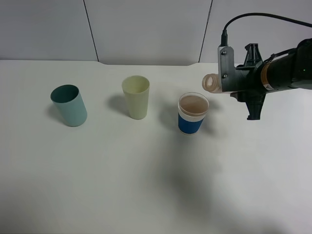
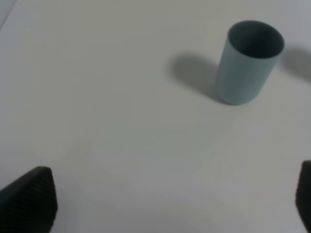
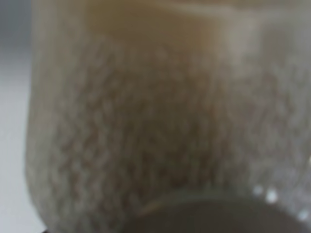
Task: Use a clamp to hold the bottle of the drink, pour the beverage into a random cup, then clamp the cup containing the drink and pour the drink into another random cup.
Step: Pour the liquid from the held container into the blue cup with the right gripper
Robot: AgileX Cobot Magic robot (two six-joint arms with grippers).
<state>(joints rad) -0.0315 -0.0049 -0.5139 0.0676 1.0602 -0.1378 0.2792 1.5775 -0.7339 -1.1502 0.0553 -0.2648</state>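
Observation:
My right clamp is shut on the bottle of the drink, which lies tipped on its side in the air. Its round neck points left, just above and right of the blue-sleeved cup. That cup stands upright with light brown-pink beverage inside it. I see no stream between the neck and the cup. The bottle's translucent wall fills the right wrist view, blurred. The teal cup stands upright at the far left. In the left wrist view the teal cup lies well ahead of my open left gripper.
A pale yellow-green tumbler stands upright between the teal cup and the blue-sleeved cup. The white table runs back to a grey wall. My left arm is outside the exterior high view.

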